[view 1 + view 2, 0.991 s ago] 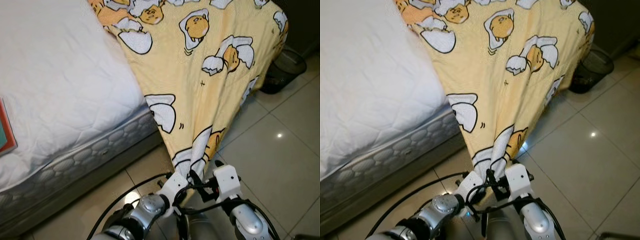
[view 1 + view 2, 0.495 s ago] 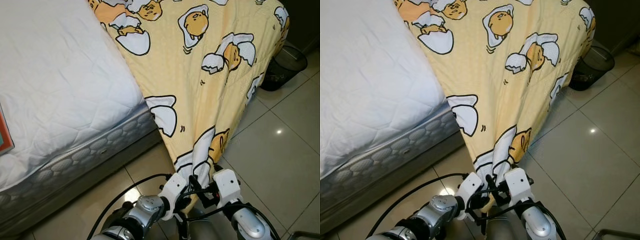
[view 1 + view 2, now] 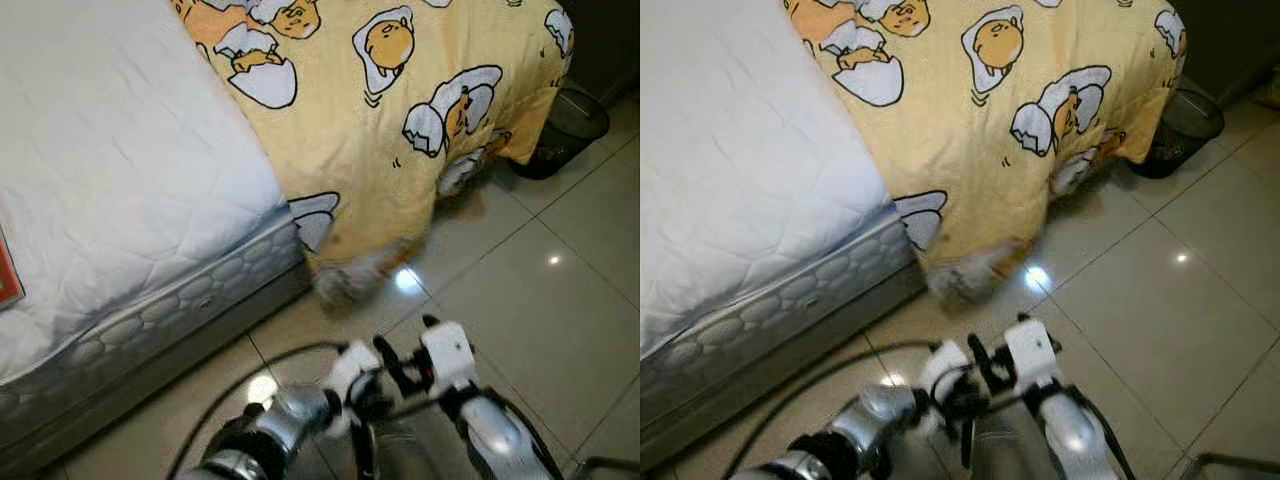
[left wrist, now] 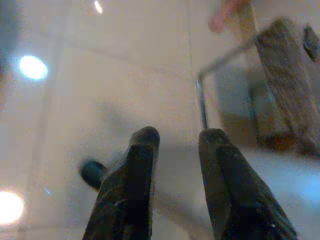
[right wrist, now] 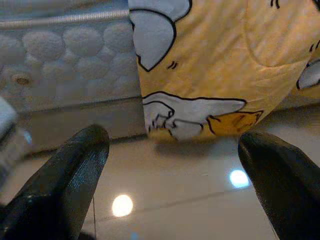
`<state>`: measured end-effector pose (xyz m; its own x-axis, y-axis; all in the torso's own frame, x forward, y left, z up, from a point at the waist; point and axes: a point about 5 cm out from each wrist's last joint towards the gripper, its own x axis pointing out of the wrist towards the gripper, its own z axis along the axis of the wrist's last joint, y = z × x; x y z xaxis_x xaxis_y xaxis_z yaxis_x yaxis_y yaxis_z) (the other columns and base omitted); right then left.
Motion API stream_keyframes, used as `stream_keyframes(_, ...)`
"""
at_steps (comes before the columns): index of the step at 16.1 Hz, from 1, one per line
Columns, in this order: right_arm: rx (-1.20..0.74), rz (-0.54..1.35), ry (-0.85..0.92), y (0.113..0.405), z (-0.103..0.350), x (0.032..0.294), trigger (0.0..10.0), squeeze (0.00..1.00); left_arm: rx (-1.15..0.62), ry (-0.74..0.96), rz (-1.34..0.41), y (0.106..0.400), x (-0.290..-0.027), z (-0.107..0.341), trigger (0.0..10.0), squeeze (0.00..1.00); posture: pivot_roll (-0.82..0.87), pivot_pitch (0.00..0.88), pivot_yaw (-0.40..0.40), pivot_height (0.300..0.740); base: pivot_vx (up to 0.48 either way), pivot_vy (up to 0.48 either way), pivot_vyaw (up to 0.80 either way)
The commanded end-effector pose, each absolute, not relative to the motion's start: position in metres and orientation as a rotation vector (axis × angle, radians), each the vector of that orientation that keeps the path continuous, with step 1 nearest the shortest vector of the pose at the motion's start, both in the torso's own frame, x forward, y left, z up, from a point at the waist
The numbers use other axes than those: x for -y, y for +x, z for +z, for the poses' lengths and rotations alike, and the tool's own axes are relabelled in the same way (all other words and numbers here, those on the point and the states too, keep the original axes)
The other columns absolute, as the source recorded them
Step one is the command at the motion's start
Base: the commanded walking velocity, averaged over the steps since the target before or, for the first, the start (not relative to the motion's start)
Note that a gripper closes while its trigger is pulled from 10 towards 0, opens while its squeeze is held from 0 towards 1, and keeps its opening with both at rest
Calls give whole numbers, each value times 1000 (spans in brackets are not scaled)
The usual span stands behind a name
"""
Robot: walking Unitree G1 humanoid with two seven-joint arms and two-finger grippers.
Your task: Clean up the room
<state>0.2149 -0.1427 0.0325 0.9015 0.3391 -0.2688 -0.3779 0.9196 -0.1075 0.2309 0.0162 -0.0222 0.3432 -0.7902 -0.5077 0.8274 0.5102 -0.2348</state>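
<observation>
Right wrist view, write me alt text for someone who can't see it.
The open right pincer hovers over a glossy tiled floor, facing a yellow blanket printed with egg cartoons. The blanket hangs down the side of a quilted mattress, its hem just above the floor.

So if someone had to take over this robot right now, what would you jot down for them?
Right hand: fingers wide open, empty, low over the floor tiles, facing the hanging blanket corner.
Left hand: fingers a little apart, empty, pointing at the floor.
Yellow egg-print blanket: released, draped over the foot end of the bed, its corner hanging near the tiles.
White mattress: mostly uncovered.
Black mesh bin: on the floor beside the bed's corner.
Done: nothing looks finished.
Left: probably re-grip the blanket and spread it over the mattress.
</observation>
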Motion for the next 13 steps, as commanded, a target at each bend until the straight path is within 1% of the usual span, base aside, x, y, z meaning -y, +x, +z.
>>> stream_keyframes(1, -249, 336, -155, 221, 29, 145, 10000, 0, -561, 89, -995, 243, -31, -17, 10000, 1000, -282, 162, 20, 740, 0, 0, 0)
stream_keyframes(2, -235, 318, -161, 229, 30, 145, 10000, 0, -520, 108, -943, 253, -40, -11, 10000, 1000, -272, 131, 30, 740, 0, 0, 0)
stream_keyframes(4, -93, 140, -159, 274, 61, 154, 10000, 0, -293, 197, -559, 304, -93, 26, 10000, 1000, -240, 17, 67, 740, 0, 0, 0)
stream_keyframes(6, -17, 28, -153, 295, 80, 163, 10000, 0, -182, 230, -396, 323, -117, 49, 10000, 1000, -230, 0, 81, 740, 0, 0, 0)
stream_keyframes(7, 45, -67, -137, 305, 96, 174, 10000, 0, -105, 255, -286, 336, -128, 68, 10000, 1000, -215, 0, 85, 740, 0, 0, 0)
stream_keyframes(8, 93, -114, -114, 309, 106, 181, 10000, 0, -53, 250, -224, 343, -134, 82, 10000, 1000, -211, 0, 87, 740, 0, 0, 0)
stream_keyframes(9, 138, -119, -74, 306, 111, 184, 10000, 1000, -22, 195, -187, 344, -139, 90, 10000, 1000, -208, 0, 84, 740, 0, 0, 0)
stream_keyframes(10, 142, -110, -68, 303, 108, 184, 10000, 1000, 12, 148, -176, 342, -143, 93, 10000, 1000, -207, 0, 82, 740, 0, 0, 0)
stream_keyframes(11, 108, -105, -79, 301, 99, 183, 10000, 1000, 28, 142, -156, 338, -147, 92, 10000, 0, -205, 0, 81, 740, 0, -461, 0)
stream_keyframes(12, 84, -96, -67, 297, 91, 182, 10000, 1000, 0, 156, -131, 335, -149, 86, 10000, 0, -199, 0, 77, 740, 0, -461, 0)
stream_keyframes(13, 73, -72, -73, 295, 85, 177, 10000, 1000, -40, 114, -80, 333, -151, 78, 10000, 0, -204, 0, 75, 740, 0, -458, 0)
